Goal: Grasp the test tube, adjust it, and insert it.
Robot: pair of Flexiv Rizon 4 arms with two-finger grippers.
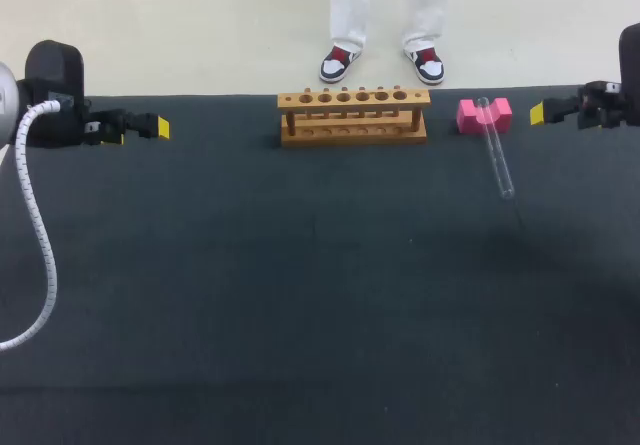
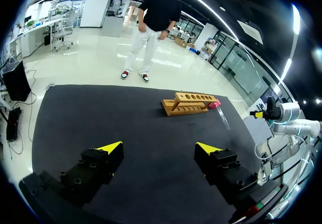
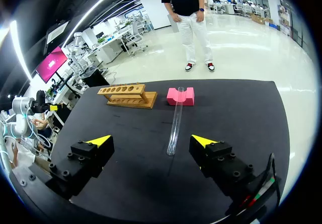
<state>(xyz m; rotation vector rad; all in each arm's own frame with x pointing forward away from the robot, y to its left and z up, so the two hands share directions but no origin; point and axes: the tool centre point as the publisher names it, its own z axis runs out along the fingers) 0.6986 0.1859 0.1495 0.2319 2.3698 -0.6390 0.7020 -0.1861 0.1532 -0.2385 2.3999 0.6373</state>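
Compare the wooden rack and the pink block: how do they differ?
The wooden rack is light brown; the pink block is bright pink. The rack is wider than the block. The rack's holes stand empty, while the block bears one end of the test tube. Both stand near the table's far edge.

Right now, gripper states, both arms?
Left gripper: open, empty.
Right gripper: open, empty; test tube lies ahead of it, untouched.
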